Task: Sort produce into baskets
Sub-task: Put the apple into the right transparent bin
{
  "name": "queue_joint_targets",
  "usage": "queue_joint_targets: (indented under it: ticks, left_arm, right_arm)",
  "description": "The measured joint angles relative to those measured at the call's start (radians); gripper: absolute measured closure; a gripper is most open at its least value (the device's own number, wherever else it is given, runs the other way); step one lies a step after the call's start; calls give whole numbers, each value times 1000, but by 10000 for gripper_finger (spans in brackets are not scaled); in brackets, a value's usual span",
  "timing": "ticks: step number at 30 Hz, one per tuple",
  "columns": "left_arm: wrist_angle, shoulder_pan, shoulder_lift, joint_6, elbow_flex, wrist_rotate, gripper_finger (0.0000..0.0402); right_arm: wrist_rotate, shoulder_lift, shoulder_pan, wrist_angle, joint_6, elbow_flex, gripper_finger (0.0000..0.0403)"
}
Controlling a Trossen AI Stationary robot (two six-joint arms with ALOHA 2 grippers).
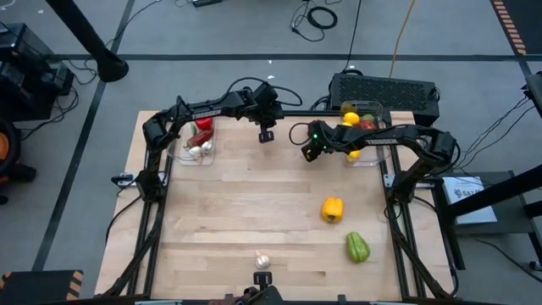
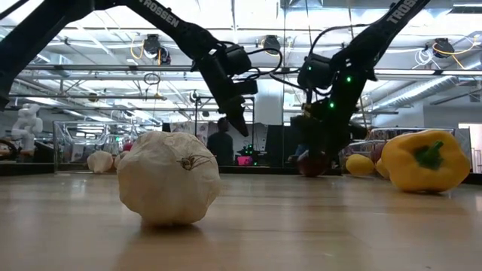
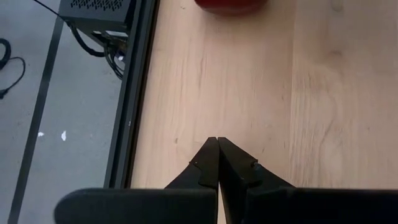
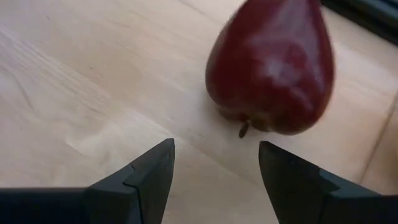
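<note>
A dark red apple (image 4: 273, 65) lies on its side on the table, its stem toward my right gripper (image 4: 214, 146). That gripper (image 1: 311, 152) is open just short of the apple, touching nothing. My left gripper (image 1: 265, 135) is shut and empty above the table's far middle; the apple's edge shows ahead of it (image 3: 230, 5). The left clear basket (image 1: 196, 140) holds red pepper and garlic. The right clear basket (image 1: 366, 127) holds lemons and other produce. A yellow pepper (image 1: 333, 209), a green pepper (image 1: 357, 247) and a garlic bulb (image 1: 262, 259) lie on the table.
A black box with cables (image 1: 385, 91) stands behind the right basket. The table's far edge and its dark frame (image 3: 127, 118) run close by my left gripper. In the low view the garlic (image 2: 169, 178) lies nearest the camera and the yellow pepper (image 2: 425, 160) at the right.
</note>
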Motion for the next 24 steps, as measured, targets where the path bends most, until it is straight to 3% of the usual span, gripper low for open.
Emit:
queue_joint_targets:
  ticks: [9,24]
  left_arm:
    - [6,3,0,-1,0,4,400]
    - [6,3,0,-1,0,5,400]
  right_arm:
    - [5,3,-23,-68,13,20,179]
    - [38,67,-35,18,42,25,179]
